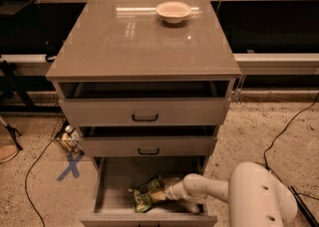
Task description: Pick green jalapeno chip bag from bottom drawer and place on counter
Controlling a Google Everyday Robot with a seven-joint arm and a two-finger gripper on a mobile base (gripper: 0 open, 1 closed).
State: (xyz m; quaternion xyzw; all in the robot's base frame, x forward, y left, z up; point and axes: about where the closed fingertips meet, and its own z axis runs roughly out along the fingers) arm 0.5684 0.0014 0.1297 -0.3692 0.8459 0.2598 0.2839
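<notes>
Bottom drawer (119,177) open | jaws inside, against green jalapeno chip bag (143,197) | opening: cannot tell

Chip bag (146,196): small, crinkled, glossy green with pale and dark print, lying flat on the floor of the bottom drawer (117,177), near-centre, close to the front edge. Drawer is pulled well out, grey-beige, broad flat floor, thin side walls, lowest of three. Gripper (168,191) is inside the drawer at the bag's right end, touching it. Counter (134,47): glossy grey-brown square slab on top of the cabinet, reflective, thin edge, well above the bag.
</notes>
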